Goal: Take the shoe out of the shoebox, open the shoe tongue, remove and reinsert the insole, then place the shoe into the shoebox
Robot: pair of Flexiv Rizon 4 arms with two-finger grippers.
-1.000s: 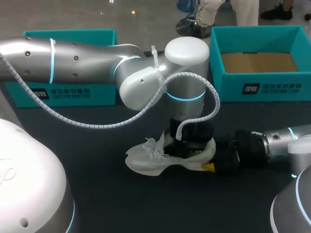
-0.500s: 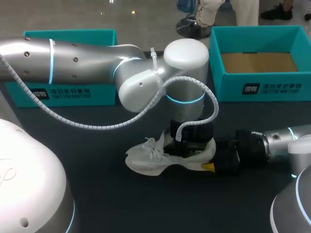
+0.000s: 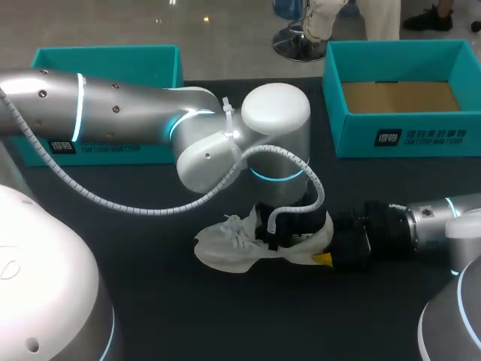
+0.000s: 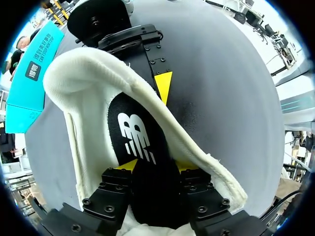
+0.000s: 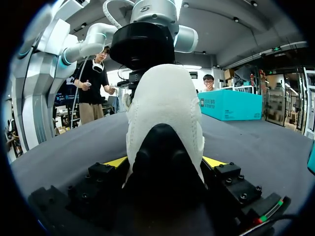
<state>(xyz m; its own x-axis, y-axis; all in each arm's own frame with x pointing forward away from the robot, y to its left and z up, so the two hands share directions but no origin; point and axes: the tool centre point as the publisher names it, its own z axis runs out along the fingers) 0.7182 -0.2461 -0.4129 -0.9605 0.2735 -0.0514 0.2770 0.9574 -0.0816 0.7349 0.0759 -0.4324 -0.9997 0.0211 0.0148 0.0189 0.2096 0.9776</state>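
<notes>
Far left at the back of the bench [image 3: 150,301] there's a teal box [image 3: 105,56], partly behind the left arm [image 3: 113,105]. That arm sweeps in across the middle and drops straight down onto the shoe [image 3: 229,248].

The shoe's white and lies on the dark bench roughly mid-scene, laces toward the left and heel toward the right.

On the left wrist cam, the left hand [image 4: 154,167] is down inside the shoe's opening. Its fingers are pulled in close on a black piece that looks like the raised end of the insole [image 4: 135,130], so it reads as pinching the insole from both sides. The rest of the insole lies in the shoe ahead of the hand. Just past the heel, outside the shoe, one yellow tip of the other hand shows.

That right hand [image 5: 165,162] comes in low from the right on the right arm [image 3: 428,222]. Its fingers are spread about the width of the heel and pressed to it on both sides, so it's got the shoe clamped.

Back right sits the open shoebox [image 3: 451,128], brown cardboard floor showing, well apart from the shoe.
</notes>
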